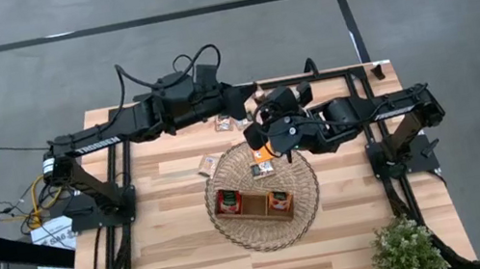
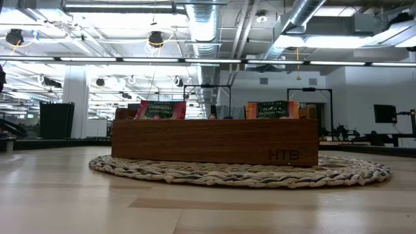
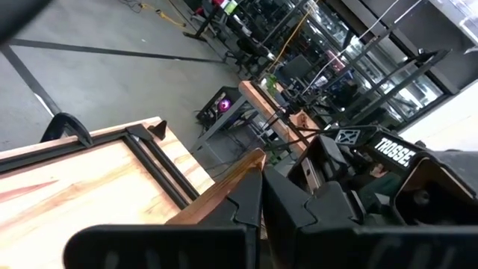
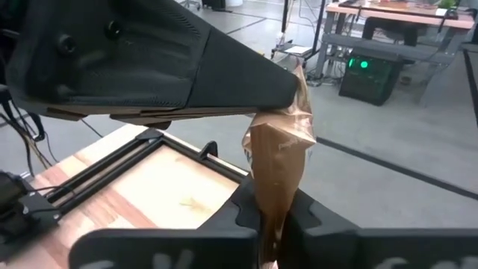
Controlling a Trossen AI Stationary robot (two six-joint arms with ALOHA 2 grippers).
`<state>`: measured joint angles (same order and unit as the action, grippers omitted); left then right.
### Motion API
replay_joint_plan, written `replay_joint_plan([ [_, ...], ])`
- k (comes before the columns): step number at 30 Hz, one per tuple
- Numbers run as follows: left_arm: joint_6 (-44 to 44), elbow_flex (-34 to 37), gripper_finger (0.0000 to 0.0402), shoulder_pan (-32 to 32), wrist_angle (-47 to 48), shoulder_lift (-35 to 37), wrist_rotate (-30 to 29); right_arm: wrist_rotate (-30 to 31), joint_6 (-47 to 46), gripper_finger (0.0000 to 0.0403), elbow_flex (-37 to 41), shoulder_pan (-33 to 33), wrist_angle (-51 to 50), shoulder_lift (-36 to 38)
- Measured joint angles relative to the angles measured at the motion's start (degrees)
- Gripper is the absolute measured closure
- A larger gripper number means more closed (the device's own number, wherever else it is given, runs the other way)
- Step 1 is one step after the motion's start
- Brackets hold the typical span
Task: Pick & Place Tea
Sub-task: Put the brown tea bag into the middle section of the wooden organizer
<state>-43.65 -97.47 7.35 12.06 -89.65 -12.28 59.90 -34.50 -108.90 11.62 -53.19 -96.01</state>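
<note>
Crinkled brown foil tea sachet (image 4: 278, 161) passes between both black pincers above the counter (image 1: 174, 263).
Right pincer (image 4: 276, 217) and left pincer (image 3: 261, 198) each pinch it; brown wooden tray (image 2: 214, 141) reads "HTB".

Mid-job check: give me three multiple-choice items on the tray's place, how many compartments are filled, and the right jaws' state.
1. The wooden tray stands on:
A. the round wicker mat
B. bare table beside the plant
C. the floor

2. Tray compartments holding a sachet:
A. none
B. two
C. three

3. The right gripper's jaws are:
A. wide open, empty
B. shut on a plant leaf
C. shut on a sachet

Answers:
1 A: the wooden tray sits on the round wicker mat.
2 B: a red sachet and an orange sachet fill the end compartments; the middle is bare.
3 C: the right gripper pinches a brownish sachet.
</note>
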Motion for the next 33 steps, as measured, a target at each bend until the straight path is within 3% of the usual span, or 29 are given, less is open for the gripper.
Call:
replay_joint_plan([
  [8, 5.8, 0.0, 0.0391, 0.0, 1.3, 0.7, 3.7, -2.5, 0.8, 0.0401, 0.0, 0.4, -0.1, 0.1],
  [16, 17.4, 0.0, 0.0305, 0.1, 7.7, 5.5, 7.5, -7.9, 4.4, 0.0402, 0.0, 2.5, -0.3, 0.2],
  [20, 25.5, 0.0, 0.0259, 0.2, 14.6, 8.6, 18.4, -13.9, 9.7, 0.0402, 0.0, 3.6, 0.4, 0.5],
  [26, 39.4, 0.0, 0.0222, -0.5, 23.4, 11.0, 33.4, -28.5, 14.0, 0.0402, -1.4, 3.5, 2.5, 1.3],
  [30, 46.2, 0.0, 0.0218, -2.5, 23.9, 10.9, 34.5, -36.3, 16.5, 0.0403, -1.7, 2.4, 5.1, 1.1],
  [33, 47.0, 0.0, 0.0218, -3.6, 23.8, 9.8, 33.4, -38.3, 17.4, 0.0403, -1.7, 2.0, 6.8, 1.1],
])
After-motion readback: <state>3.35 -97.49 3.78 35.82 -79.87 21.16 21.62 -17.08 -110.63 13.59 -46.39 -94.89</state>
